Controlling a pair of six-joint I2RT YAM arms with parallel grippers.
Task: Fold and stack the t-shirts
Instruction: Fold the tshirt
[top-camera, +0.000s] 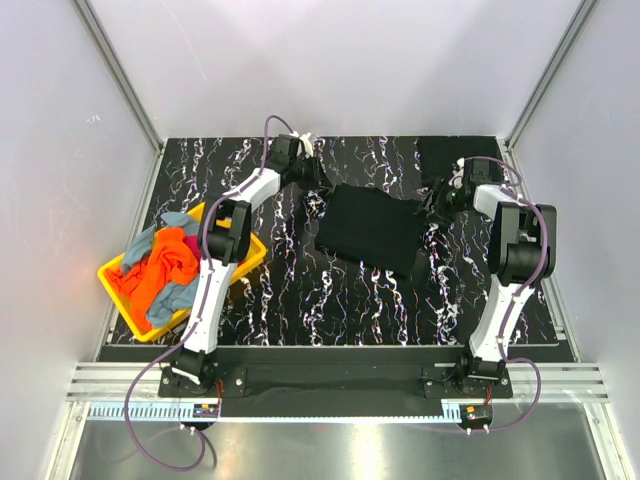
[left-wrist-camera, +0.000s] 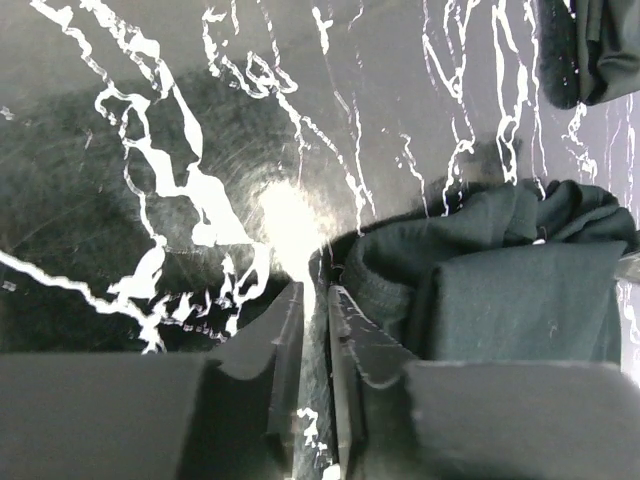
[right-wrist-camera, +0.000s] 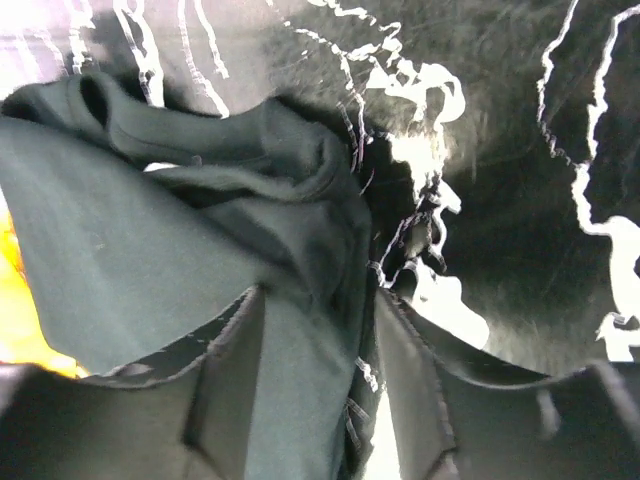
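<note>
A black t-shirt (top-camera: 370, 230) lies partly folded in the middle of the marbled table. My left gripper (top-camera: 318, 183) is low at its far left corner. In the left wrist view the left gripper (left-wrist-camera: 315, 290) shows only a narrow gap between its jaws, over the shirt's ribbed edge (left-wrist-camera: 375, 285), with table showing through the gap. My right gripper (top-camera: 432, 207) is at the shirt's right side. There the right gripper (right-wrist-camera: 320, 295) stands open, with bunched black cloth (right-wrist-camera: 150, 250) lying between its fingers. Other t-shirts, orange (top-camera: 160, 272), grey-blue (top-camera: 165, 305) and magenta (top-camera: 190, 243), are heaped in the tray.
The yellow tray (top-camera: 252, 260) sits at the table's left edge, beside the left arm. A dark folded cloth (top-camera: 450, 152) lies at the back right corner. Metal frame posts and white walls close in the table at the back and sides.
</note>
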